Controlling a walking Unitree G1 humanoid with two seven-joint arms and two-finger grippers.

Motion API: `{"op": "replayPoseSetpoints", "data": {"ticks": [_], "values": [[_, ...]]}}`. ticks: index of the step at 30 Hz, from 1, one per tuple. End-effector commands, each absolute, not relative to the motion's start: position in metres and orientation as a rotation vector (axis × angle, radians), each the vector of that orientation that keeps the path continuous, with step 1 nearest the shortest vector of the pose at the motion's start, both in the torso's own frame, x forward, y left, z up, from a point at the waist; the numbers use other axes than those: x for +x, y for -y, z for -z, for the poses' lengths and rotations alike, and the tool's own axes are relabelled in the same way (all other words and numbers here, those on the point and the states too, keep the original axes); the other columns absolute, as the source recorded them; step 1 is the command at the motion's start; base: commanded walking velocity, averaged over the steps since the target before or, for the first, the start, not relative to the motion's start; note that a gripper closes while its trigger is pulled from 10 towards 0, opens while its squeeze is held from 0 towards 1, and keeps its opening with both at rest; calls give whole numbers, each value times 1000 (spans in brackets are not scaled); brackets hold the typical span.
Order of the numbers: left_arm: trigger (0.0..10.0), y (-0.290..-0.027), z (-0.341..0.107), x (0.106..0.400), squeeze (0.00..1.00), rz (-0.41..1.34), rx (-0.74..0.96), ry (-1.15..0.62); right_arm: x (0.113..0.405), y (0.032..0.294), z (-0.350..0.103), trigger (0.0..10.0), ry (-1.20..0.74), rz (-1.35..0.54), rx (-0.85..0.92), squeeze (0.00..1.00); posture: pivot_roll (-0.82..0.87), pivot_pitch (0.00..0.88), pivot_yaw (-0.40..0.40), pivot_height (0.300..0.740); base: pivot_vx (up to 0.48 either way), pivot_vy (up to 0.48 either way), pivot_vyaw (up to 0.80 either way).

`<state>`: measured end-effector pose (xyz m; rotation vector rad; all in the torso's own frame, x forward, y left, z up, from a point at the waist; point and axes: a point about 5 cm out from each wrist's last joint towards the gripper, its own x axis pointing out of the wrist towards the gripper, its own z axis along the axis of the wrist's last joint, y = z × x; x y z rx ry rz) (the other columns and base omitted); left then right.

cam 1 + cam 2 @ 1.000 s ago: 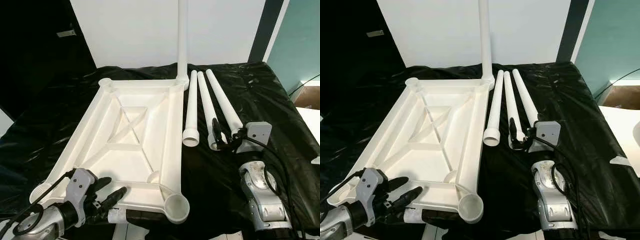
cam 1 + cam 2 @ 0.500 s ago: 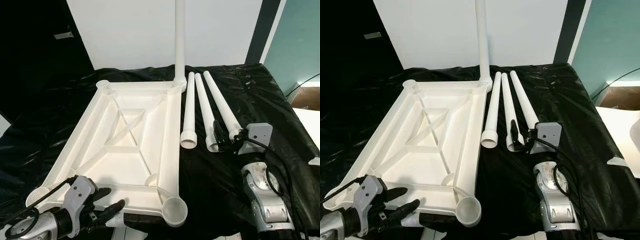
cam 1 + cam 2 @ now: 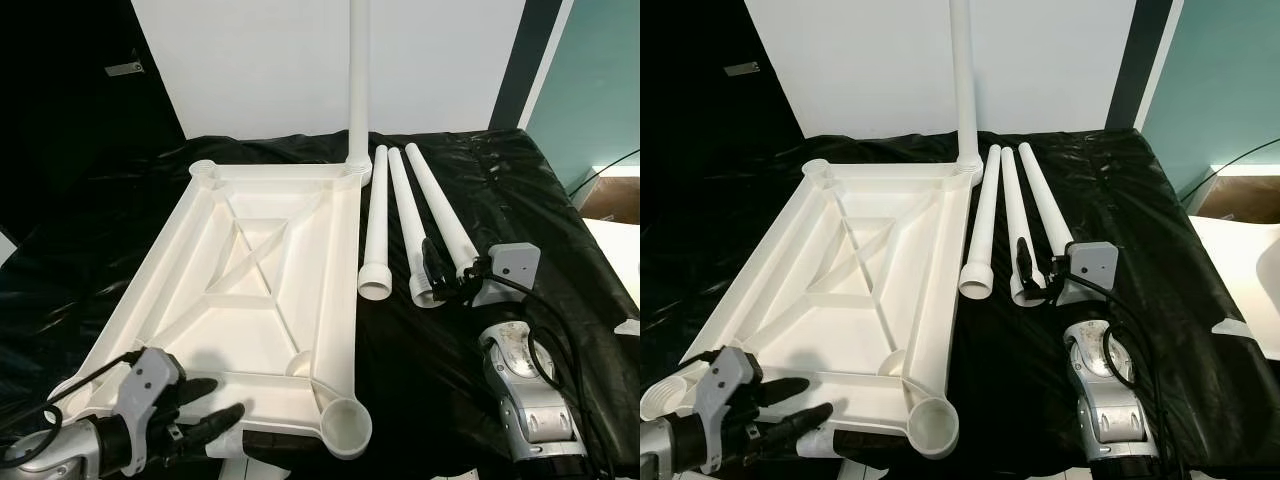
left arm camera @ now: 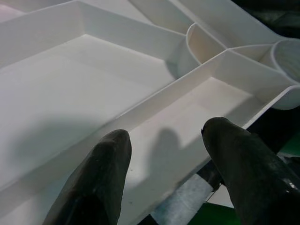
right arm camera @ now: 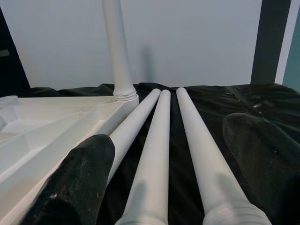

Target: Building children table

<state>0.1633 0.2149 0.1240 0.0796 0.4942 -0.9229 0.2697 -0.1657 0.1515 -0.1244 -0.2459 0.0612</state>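
Observation:
The white children's table top lies upside down on black sheeting. One white leg stands upright in its far right corner socket. Three loose legs lie side by side just right of it. My left gripper is open over the top's near edge, its fingers above the rim channel beside the near right socket. My right gripper is open at the near ends of the loose legs, and the middle and right legs run between its fingers.
Black plastic sheeting covers the work surface, with open room right of the legs. A white wall rises behind and a teal wall stands at the far right. Cables loop around my right wrist.
The view has shifted slightly. My left gripper has drawn back a little toward the near edge of the top. The right gripper and the legs hold their places.

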Motion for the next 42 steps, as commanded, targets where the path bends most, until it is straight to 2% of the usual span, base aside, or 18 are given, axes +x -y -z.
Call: {"op": "replayPoseSetpoints", "data": {"ticks": [1,7,13,19,27,35,36,39,40,41,42], "values": [[10000,-208,-136,140,247,1449,-44,-522,271,163,-148,10000,226,-75,-130,0,35,0,56,740,0,0,0],[10000,-209,-140,137,243,1451,-46,-507,272,163,-146,10000,214,-82,-139,0,42,0,50,740,0,0,0],[10000,-201,-127,117,231,1536,-21,-599,273,163,-146,10000,209,-91,-147,0,44,0,46,740,0,0,0],[10000,-199,-120,112,231,1565,-3,-633,273,163,-146,10000,207,-92,-150,0,44,0,46,740,0,0,0],[10000,-191,-110,135,231,1487,98,-540,274,163,-145,10000,204,-87,-154,0,32,0,50,740,0,0,0],[10000,-183,-99,142,239,1447,124,-544,274,164,-145,10000,205,-78,-153,0,25,0,56,740,0,0,0],[9020,-183,-98,142,263,1444,122,-546,274,164,-146,10000,205,-77,-152,0,25,0,56,740,0,0,0],[8627,-182,-97,143,267,1439,123,-549,274,164,-146,10000,205,-76,-152,0,26,0,56,740,0,0,0],[7882,-183,-97,143,259,1436,129,-551,275,164,-146,10000,205,-75,-151,0,28,0,57,740,0,0,0],[7882,-183,-97,143,259,1436,129,-551,275,164,-146,10000,205,-75,-151,0,28,0,57,740,0,0,0],[588,-182,-95,144,235,1425,148,-551,275,164,-146,10000,206,-75,-150,0,29,0,57,740,0,0,0]]}}
